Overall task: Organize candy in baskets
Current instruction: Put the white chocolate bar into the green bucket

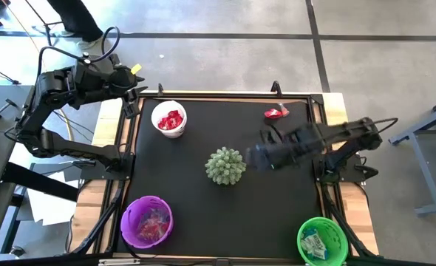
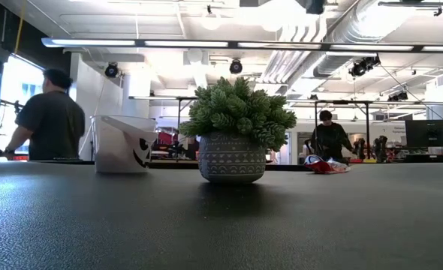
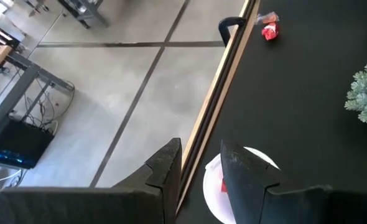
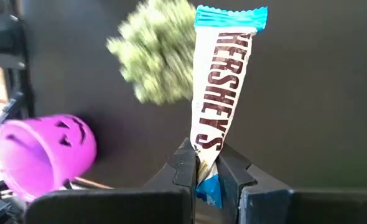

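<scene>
Between right gripper (image 4: 207,163) jaws, candy bar (image 4: 224,81).

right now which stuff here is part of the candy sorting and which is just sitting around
Part of the job:
- white basket, red candy inside
- purple basket
- green basket
- Hershey's bar, pinched in the right gripper
- loose red candy near the table's far edge

Just lying about:
- spiky green plant in its pot, mid-table
- left gripper, waiting by the white basket

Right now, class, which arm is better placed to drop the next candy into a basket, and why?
The right. Its pincer is shut on a Hershey's bar over the middle of the table, and the green basket lies on its side. The left pincer holds nothing, by the white basket.
</scene>
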